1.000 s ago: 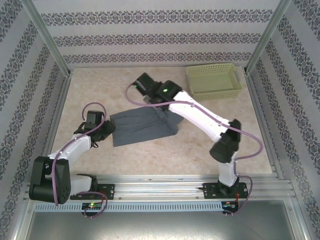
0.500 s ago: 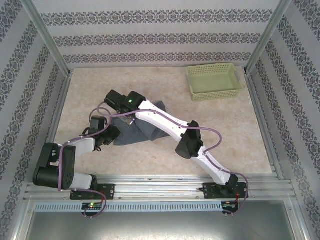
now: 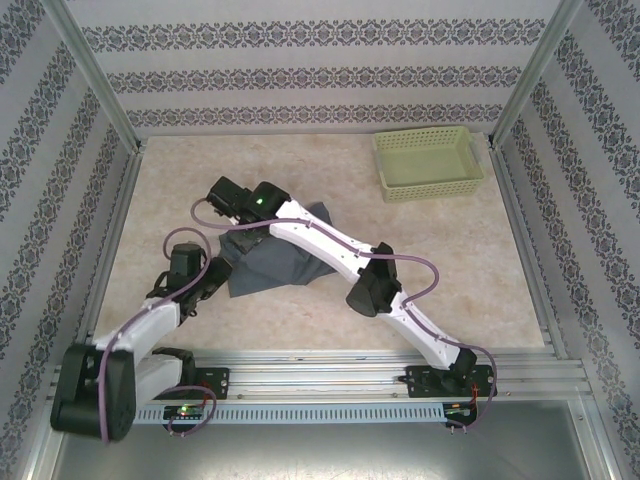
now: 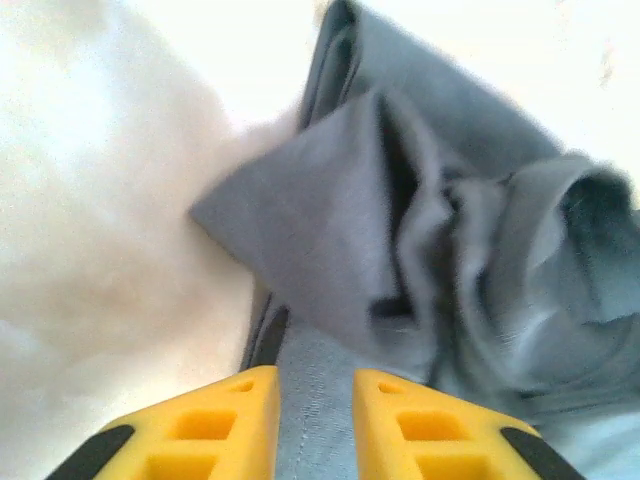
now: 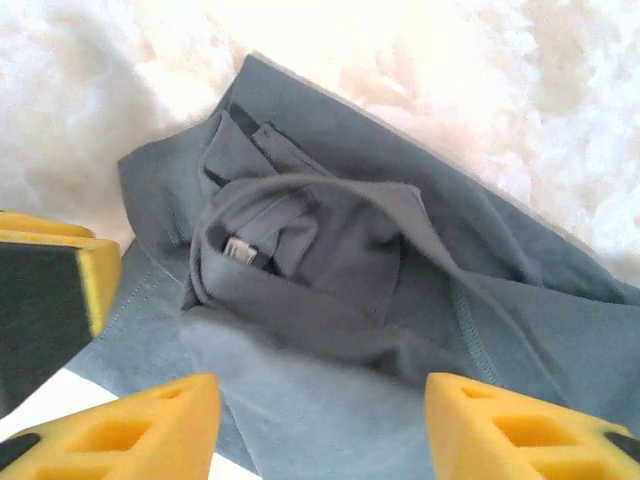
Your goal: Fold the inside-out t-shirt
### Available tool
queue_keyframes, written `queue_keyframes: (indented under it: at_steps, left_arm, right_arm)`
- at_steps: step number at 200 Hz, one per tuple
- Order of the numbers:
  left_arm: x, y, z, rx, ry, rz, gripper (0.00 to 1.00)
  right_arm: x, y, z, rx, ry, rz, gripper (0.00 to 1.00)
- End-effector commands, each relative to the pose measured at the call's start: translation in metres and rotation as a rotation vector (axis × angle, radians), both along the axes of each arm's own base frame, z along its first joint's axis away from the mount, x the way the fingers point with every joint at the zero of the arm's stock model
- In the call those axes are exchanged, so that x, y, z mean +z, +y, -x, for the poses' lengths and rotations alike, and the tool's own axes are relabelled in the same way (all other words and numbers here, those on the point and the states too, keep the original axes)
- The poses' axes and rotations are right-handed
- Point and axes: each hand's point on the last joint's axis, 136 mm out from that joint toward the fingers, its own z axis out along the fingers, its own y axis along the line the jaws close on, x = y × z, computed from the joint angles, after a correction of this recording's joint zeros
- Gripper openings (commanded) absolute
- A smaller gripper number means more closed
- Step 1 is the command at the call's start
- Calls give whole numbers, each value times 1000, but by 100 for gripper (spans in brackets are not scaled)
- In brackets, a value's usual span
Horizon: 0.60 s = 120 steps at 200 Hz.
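Note:
The slate blue-grey t-shirt (image 3: 290, 262) lies bunched and partly doubled over at the table's middle left. My left gripper (image 3: 220, 270) sits at its left edge; in the left wrist view a seamed strip of the t-shirt (image 4: 400, 220) runs between the yellow fingers (image 4: 225, 425), which are partly open. My right gripper (image 3: 228, 200) hangs over the shirt's far left corner. It stands wide open (image 5: 320, 420) above the crumpled cloth (image 5: 350, 250), gripping nothing. A small white label (image 5: 237, 250) shows in the folds, and a left finger (image 5: 55, 285) shows at that view's left edge.
A light green basket (image 3: 428, 163) stands at the back right of the beige table (image 3: 450, 260). The right arm's forearm (image 3: 320, 240) crosses over the shirt. Patterned walls and metal posts ring the table.
The right arm swung left across the shirt and now holds open over its left side; the flat shirt has become bunched and narrower. The left arm's shoulder has turned since half a second ago.

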Motion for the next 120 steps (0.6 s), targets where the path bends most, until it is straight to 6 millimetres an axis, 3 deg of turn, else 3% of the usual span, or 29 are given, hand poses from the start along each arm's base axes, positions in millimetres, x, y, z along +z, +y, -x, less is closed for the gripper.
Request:
queue_keyframes:
  at_steps: [1,13,25,57,72,92,120]
  left_arm:
    - [10,21,20,48,46,-125,31]
    - [25,21,18,22,19,-149,34]
    - [40,14,11,-29,-12,-149,36]
    - [84,-26,-12,-231,-54,-228,47]
    - [97,-51,-25,-328,-74,-299,53]
    - [95,-85,-43,-450,-50,-347,58]
    - [73,-123,-60,-576,26,-400,61]
  right_arm:
    - [58,-24,-11,-40,-40,-91,60]
    - [70,-41,-18,-69,-71,-91,60]
    - [69,-61,-25,-105,-85,-78,61]
    - [47,-112,-44,-230,-49,-81,62]
    - [38,-127,-52,-277,-28,-122,62]
    - [25,-139,-62,-329,14,-209,62]
    - [6,-143,-74,-347,69,-283,63]
